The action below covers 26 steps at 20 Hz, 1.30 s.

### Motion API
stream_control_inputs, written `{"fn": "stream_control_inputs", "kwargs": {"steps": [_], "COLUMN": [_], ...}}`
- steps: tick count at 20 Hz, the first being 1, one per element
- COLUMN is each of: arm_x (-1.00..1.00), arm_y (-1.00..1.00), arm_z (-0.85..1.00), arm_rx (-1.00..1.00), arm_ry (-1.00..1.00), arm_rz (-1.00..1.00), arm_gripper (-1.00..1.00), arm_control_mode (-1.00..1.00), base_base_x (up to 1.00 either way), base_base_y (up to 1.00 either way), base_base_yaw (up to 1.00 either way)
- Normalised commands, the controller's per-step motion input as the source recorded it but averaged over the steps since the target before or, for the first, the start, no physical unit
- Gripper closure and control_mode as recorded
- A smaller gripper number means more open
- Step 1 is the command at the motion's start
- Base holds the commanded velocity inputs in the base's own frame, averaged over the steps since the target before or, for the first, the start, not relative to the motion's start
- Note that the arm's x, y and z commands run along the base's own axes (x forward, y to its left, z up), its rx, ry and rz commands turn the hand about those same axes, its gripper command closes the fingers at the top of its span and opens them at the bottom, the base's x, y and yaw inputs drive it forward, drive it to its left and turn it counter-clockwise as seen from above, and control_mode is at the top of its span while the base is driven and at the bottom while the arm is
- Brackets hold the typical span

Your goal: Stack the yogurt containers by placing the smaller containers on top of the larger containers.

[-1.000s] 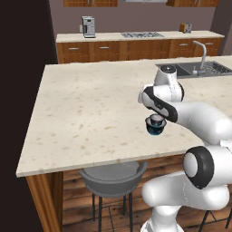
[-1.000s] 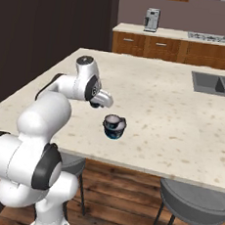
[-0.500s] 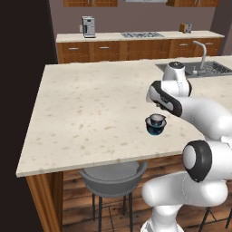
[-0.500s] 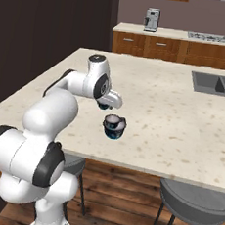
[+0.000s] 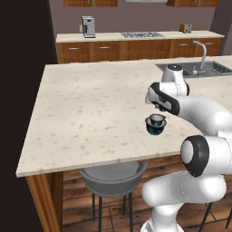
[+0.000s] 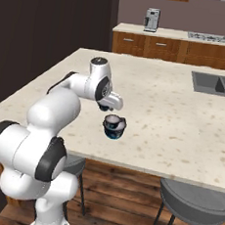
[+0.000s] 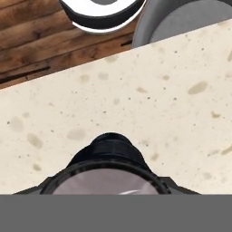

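Simulated kitchen island with stacking task under way. The yogurt cups stand as one short stack near the front edge of the beige speckled island counter (image 5: 90, 108): the smaller yogurt container (image 5: 156, 120), a tiny dark cup with a pale foil top, appears to sit on the larger yogurt container (image 5: 155, 128), whose teal base shows below it. In the right base view the same pair reads as a pale lid (image 6: 114, 119) above a dark, teal-footed body (image 6: 114, 131). In the hand view a pale grey lid with a dark rim (image 7: 106, 180) lies at the bottom edge, with a dark rounded form just beyond it; which cup is which cannot be told there.

The gripper (image 5: 157, 108) hovers just above and behind the stack. Its fingers are largely hidden by the hand, so whether the jaws stand apart or are closed on the small cup cannot be told. The stacking is not finished: more than withdrawal of the arm remains.

Surface and room: a sink (image 5: 206, 68) with tap is set into the island's far right. Grey stools (image 5: 113, 176) stand beneath the near edge on a wooden plank floor (image 7: 31, 41). Against the back wall run wooden cabinets (image 5: 136, 50), a cooktop (image 5: 140, 34) and a coffee machine (image 5: 88, 26).
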Motion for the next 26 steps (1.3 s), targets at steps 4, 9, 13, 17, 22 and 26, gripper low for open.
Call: {"fn": "stream_control_inputs", "kwargs": {"steps": [4,9,13,17,22,26], "arm_x": [0.18,0.19,0.16,0.23,0.35,0.17], "arm_y": [-0.02,-0.06,-0.09,-0.02,0.00,-0.03], "arm_z": [-0.29,-0.22,-0.23,-0.17,-0.16,-0.13], "arm_rx": [0.00,0.00,0.00,0.00,0.00,0.00], "arm_ry": [0.02,0.06,0.09,0.07,0.06,0.06], "arm_rz": [0.03,0.01,0.00,0.00,0.00,0.00], "arm_gripper": [1.00,1.00,1.00,1.00,1.00,1.00], "arm_control_mode": [-1.00,-1.00,-1.00,-1.00,-1.00,-1.00], "base_base_x": [0.00,0.00,0.00,0.00,0.00,0.00], "base_base_y": [0.00,0.00,0.00,0.00,0.00,0.00], "base_base_yaw": [0.00,0.00,0.00,0.00,0.00,0.00]}}
